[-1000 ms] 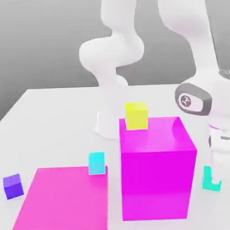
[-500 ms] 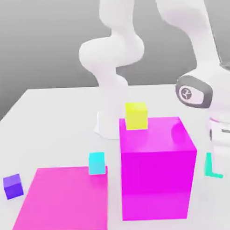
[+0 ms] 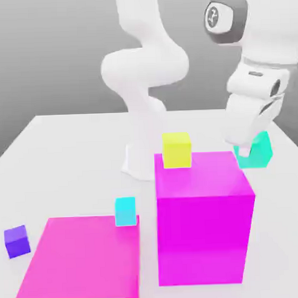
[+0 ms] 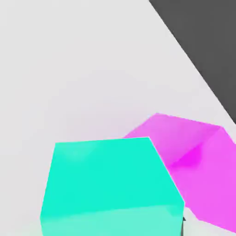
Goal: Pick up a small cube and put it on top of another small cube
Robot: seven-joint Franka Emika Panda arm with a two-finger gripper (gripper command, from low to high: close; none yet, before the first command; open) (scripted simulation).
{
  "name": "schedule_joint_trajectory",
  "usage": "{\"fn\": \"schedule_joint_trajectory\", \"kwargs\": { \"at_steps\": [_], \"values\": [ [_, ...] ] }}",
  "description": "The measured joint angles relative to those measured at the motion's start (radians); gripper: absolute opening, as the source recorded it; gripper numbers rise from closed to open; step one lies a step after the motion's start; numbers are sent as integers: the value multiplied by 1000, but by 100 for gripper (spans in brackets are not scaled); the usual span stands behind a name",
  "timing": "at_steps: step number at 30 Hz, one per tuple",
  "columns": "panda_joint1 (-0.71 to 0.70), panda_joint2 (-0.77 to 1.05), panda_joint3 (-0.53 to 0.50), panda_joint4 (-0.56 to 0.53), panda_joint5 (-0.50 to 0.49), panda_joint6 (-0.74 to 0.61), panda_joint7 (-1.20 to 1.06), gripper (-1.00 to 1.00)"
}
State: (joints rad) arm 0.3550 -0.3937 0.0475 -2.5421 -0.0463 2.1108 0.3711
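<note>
The small cube [image 3: 261, 153], teal-green, hangs in the air off the table, at the exterior view's right of the tall magenta block [image 3: 202, 216] and about level with its top. My gripper [image 3: 248, 145] reaches down onto it from above and is shut on it. In the hand view the small cube [image 4: 110, 184] sits close under the camera, with the magenta block [image 4: 193, 156] beside it and white table beyond. A yellow cube [image 3: 177, 150] rests on the tall block's top, near its back edge.
A flat magenta slab [image 3: 83, 259] lies at the front of the exterior view's left, with a sky-cyan cube [image 3: 124, 211] at its back corner. A purple cube [image 3: 17, 241] sits on the table left of the slab. The arm's white base [image 3: 142, 157] stands behind the blocks.
The gripper closed on the teal-green cube down on the table, then rose with it. The cube now hangs at the height of the tall block's top.
</note>
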Motion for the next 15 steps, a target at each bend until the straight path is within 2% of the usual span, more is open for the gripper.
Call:
{"fn": "schedule_joint_trajectory", "kwargs": {
  "at_steps": [7,9,12,13,15],
  "values": [
    [-108,-252,-78,-35,-4,-196,30,-100],
    [-122,-279,-100,-77,8,-169,23,-100],
    [-129,-255,-107,-163,10,-56,19,-100],
    [-131,-247,-107,-184,10,-27,19,100],
    [-131,-247,-107,-184,11,-27,19,100]
  ]
}}
